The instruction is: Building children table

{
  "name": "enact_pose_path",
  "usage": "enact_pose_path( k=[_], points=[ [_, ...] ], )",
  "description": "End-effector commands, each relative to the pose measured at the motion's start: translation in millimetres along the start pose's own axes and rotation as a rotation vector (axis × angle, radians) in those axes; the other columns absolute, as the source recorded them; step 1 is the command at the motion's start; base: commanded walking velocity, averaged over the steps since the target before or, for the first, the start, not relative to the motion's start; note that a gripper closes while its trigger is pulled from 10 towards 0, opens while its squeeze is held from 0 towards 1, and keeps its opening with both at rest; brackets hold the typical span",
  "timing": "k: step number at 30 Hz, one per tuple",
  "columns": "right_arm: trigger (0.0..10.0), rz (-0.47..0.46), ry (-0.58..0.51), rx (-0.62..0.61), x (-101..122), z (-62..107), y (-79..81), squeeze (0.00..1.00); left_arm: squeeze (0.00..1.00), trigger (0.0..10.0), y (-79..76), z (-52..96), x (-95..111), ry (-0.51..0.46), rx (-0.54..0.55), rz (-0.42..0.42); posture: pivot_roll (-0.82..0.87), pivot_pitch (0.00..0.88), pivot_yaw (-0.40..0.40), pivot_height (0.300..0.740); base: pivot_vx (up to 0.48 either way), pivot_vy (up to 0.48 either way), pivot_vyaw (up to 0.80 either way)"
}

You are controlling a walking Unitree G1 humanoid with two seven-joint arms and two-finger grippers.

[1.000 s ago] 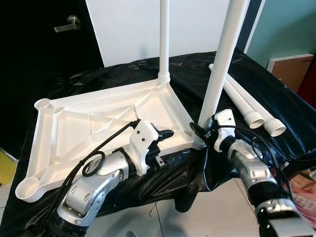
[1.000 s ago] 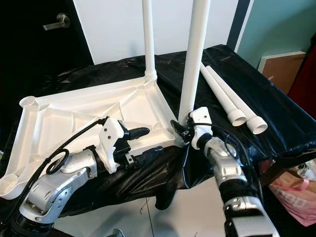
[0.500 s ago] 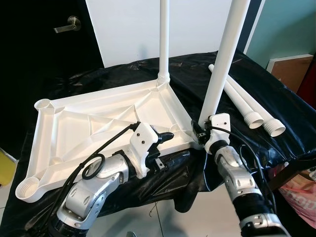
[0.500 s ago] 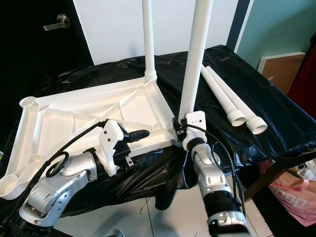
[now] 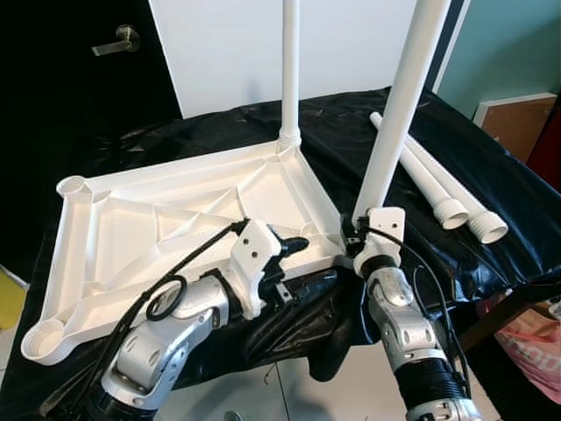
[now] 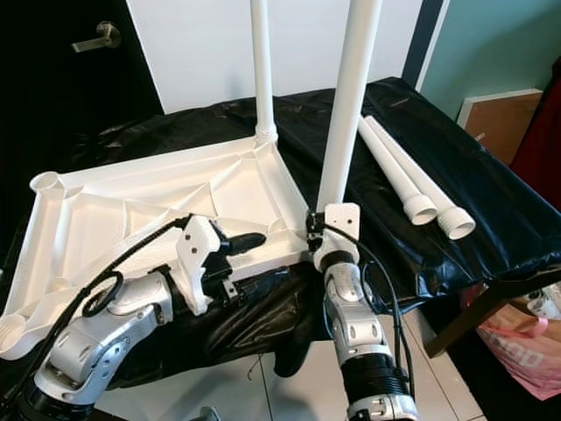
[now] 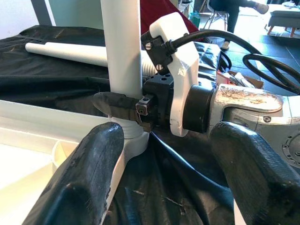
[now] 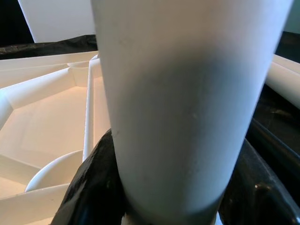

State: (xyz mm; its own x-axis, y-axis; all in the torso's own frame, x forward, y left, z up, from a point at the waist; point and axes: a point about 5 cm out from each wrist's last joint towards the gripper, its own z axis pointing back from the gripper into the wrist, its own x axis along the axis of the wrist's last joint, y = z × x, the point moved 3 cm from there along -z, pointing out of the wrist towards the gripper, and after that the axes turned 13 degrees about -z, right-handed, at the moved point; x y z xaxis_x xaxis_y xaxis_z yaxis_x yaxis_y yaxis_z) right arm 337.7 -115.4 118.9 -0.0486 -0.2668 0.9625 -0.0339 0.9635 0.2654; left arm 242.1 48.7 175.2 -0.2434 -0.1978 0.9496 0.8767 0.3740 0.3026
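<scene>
A white plastic tabletop [image 5: 175,219] lies upside down on a desk draped in black plastic sheeting [image 5: 491,167], its ribbed underside facing up and its long near edge running along the desk's front edge. One white leg [image 5: 290,70] stands upright in the socket at the tabletop's far right corner. A second white leg [image 5: 399,105] stands at the near right corner, leaning slightly away from the first, with its foot in or on that corner socket; whether it is fully seated is hard to tell. The right gripper [image 6: 314,230] is clamped on this second leg just above the socket, its black fingers [image 8: 89,187] pressed to either side of the tube in the right wrist view. The left gripper [image 5: 294,244] rests over the tabletop's near edge beside that same corner, and its two fingers [image 7: 79,187] are spread apart with nothing between them, pointing towards the leg and the right wrist. Two spare white legs [image 5: 438,189] lie side by side on the sheeting near the desk's right edge, their flared ends towards the front. The empty sockets [image 5: 74,185] at the tabletop's two left corners are open. Behind the desk stand a white panel [image 5: 228,44] and a dark door with a lever handle [image 5: 118,39].
</scene>
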Motion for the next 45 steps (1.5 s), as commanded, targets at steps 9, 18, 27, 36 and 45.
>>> enact_pose_path(
  k=[9,18,27,36,45],
  points=[
    [10.0,-0.018,0.019,0.046,-2.3,6.1,0.5,1.00,0.00,10.0,-4.6,-1.0,3.8,-0.014,-0.037,-0.007,-0.02,0.000,0.018,0.740,0.000,0.000,0.00],
    [10.0,-0.002,0.061,0.236,2.9,11.2,-6.5,0.85,0.00,10.0,-3.6,-2.1,3.2,-0.016,-0.032,-0.003,-0.04,0.000,0.020,0.740,0.000,0.000,0.00],
    [10.0,0.064,0.110,0.431,9.1,7.2,-19.7,0.00,0.00,10.0,-1.1,-2.6,3.4,-0.018,-0.030,-0.007,-0.03,0.000,0.027,0.740,0.000,0.000,0.00],
    [10.0,0.130,0.201,0.617,13.3,-7.4,-24.3,0.00,0.00,10.0,0.9,-1.2,3.7,-0.015,-0.026,-0.014,-0.02,0.000,0.029,0.740,0.000,0.000,0.00],
    [0.0,0.182,0.237,0.665,13.8,-19.1,-25.1,0.00,0.00,10.0,2.8,-3.0,5.8,-0.021,-0.011,-0.020,-0.01,0.000,0.014,0.740,0.000,0.000,0.00]
  ],
)
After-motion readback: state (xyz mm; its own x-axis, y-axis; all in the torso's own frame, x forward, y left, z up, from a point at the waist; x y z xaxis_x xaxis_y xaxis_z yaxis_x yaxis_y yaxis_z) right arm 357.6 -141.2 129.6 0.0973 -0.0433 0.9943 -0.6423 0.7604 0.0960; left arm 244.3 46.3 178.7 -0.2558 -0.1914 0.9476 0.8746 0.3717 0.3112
